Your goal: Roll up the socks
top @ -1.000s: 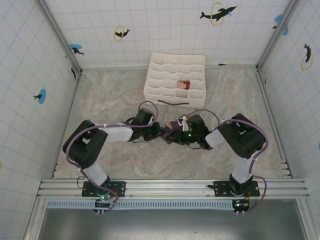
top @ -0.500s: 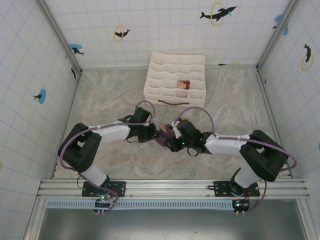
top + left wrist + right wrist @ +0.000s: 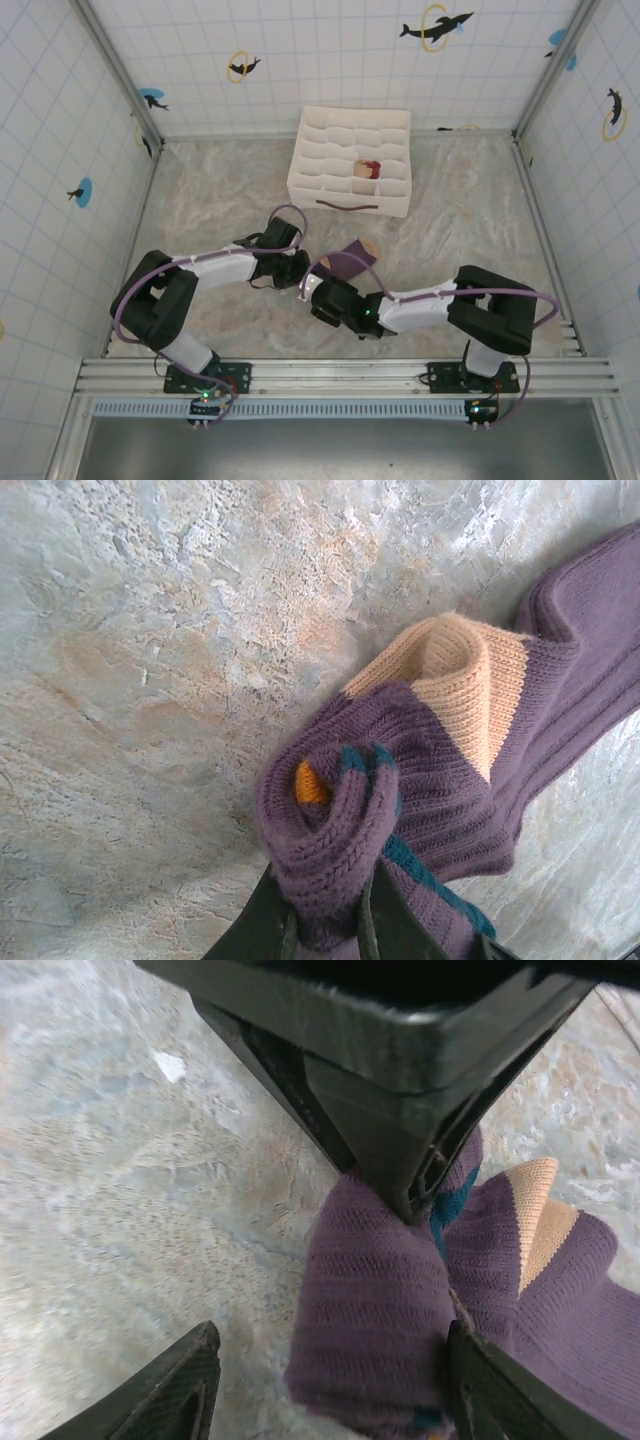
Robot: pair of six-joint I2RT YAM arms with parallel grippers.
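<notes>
The purple sock (image 3: 350,262) lies on the desk (image 3: 220,200), near the front of the white box (image 3: 395,200), on the side where the arms sit. One end of it is wound into a small tight roll (image 3: 330,820), and the left jaws are pinching that roll. The rest of the sock, with its tan patch, lies flat and stretches back toward the box. The right jaws are spread wide, with one finger on each side of the roll, and they are not squeezing anything. I think the rolling of this sock has started but is far from done, because most of the sock is flat. For the next move, I think the roll has to be turned over and over toward the box so that more sock winds onto it. The left jaws need a tight hold or the roll may pop open, and the right jaws could close in to help. The beige sock (image 3: 367,170) with its red bit sits in one pocket of the box, toward the box's right side. It is too small to tell if it is rolled. Counting up, there are two socks, one box and two arms.
</notes>
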